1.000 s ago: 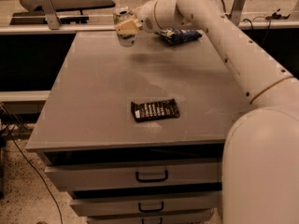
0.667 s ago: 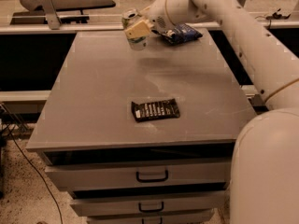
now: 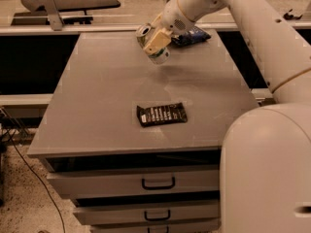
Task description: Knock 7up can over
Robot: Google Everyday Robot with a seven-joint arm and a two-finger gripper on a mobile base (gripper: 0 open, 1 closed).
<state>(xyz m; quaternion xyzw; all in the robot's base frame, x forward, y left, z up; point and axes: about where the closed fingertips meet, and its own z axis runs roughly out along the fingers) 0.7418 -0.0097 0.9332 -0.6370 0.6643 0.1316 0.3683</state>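
Note:
The 7up can (image 3: 161,57) is a small can with a silver top and a pale green and white body. It hangs tilted over the far middle of the grey table (image 3: 97,106), top pointing up and left. My gripper (image 3: 154,41) reaches in from the upper right and is shut on the can, with a tan finger (image 3: 157,39) across its side. The can's lower end looks just above the tabletop, and its shadow lies to the right below it.
A flat dark snack packet (image 3: 161,114) lies near the table's middle front. A blue packet (image 3: 193,35) lies at the far right edge behind the arm. Drawers (image 3: 158,182) sit below the front edge. My white arm and body fill the right side.
My gripper has moved right and nearer over the table with the can in it. The can is now more tilted. The packets have not moved.

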